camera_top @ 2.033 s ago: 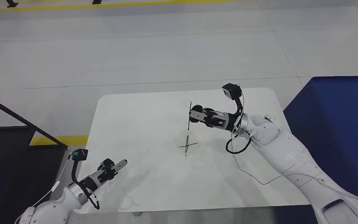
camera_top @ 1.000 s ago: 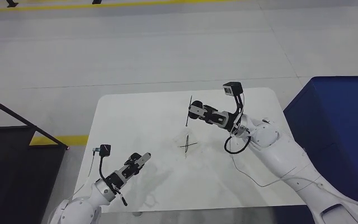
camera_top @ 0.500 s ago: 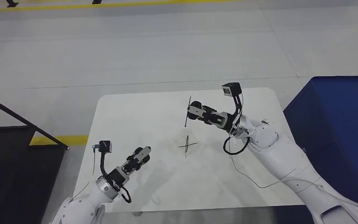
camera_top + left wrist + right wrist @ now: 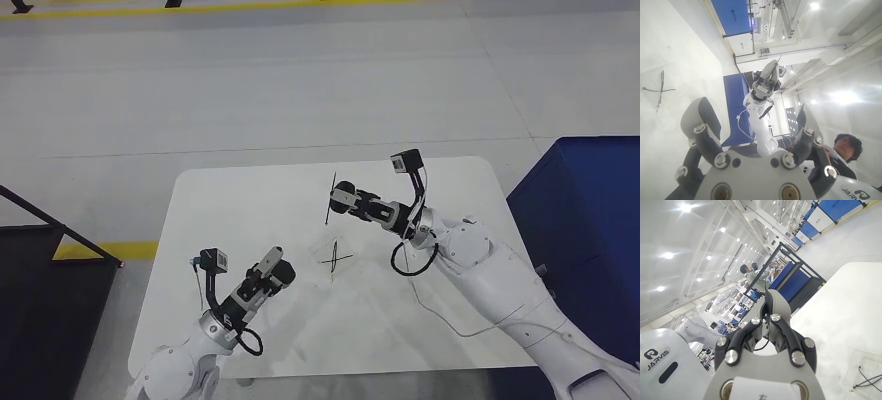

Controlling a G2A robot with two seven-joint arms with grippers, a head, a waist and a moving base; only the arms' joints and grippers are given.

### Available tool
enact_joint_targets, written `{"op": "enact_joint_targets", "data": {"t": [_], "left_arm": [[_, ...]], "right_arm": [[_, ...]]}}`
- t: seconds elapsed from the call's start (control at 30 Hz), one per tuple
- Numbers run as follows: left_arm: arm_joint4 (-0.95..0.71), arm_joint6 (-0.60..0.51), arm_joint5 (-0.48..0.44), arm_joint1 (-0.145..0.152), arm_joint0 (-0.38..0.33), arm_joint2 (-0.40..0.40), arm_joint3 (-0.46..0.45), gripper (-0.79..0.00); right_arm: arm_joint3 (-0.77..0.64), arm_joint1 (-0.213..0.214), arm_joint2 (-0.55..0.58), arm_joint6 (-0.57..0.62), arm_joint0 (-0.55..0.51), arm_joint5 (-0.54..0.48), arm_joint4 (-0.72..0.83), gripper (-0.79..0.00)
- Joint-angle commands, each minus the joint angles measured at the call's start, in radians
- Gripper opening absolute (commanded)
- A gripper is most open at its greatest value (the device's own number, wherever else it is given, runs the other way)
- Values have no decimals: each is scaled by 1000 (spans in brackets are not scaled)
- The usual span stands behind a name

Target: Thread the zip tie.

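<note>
Over the white rounded table point(image 4: 250, 200), top view: a thin black zip tie point(image 4: 332, 183) stands near-upright, pinched by the right gripper point(image 4: 338, 197), just beyond the crossed black zip ties point(image 4: 337, 257) lying flat mid-table. The left gripper point(image 4: 276, 268) hovers beside these, nearer the table's front edge.

Left wrist view: the left gripper point(image 4: 755, 111) is spread wide and empty, with bare tabletop around the crossed black zip ties point(image 4: 659, 91).

Right wrist view: the right gripper point(image 4: 766, 303) is clamped on the thin black zip tie point(image 4: 765, 283).

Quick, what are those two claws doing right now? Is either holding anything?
Left gripper: open, holding nothing.
Right gripper: shut on a black zip tie.
</note>
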Motion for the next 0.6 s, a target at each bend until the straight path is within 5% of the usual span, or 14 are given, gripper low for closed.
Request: {"op": "enact_joint_targets", "data": {"t": [0.0, 0.43, 0.47, 0.53, 0.57], "left_arm": [[0, 0, 0, 0, 0, 0, 0, 0], [68, 195, -29, -44, -137, 229, 30, -18], [87, 210, -37, -47, -144, 240, 33, -80], [72, 232, -41, -52, -148, 258, 34, -376], [65, 239, -39, -54, -151, 260, 34, -431]], "right_arm": [[-6, -1, 1, -6, -6, 14, -9, -785], [-28, -35, -36, 26, -40, 63, -28, -785], [-27, -37, -35, 27, -41, 62, -27, -785], [-28, -40, -31, 31, -42, 61, -26, -785], [-30, -42, -27, 32, -44, 58, -27, -785]]}}
